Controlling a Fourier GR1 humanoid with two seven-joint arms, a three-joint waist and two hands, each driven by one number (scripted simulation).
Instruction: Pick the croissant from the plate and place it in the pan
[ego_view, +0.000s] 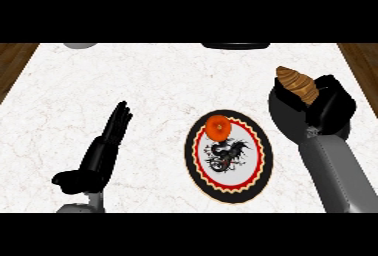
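The right hand (314, 102) had its fingers curled round the croissant (296, 82), holding it up over the white marble bench (148, 80) to the right of the plate (260, 165), well off it already. The plate itself sat mid-bench with a black dragon picture and some orange thing (218, 127) near its top edge. The left hand (111, 137) was just resting on the left side, fingers straight and holding nothing.
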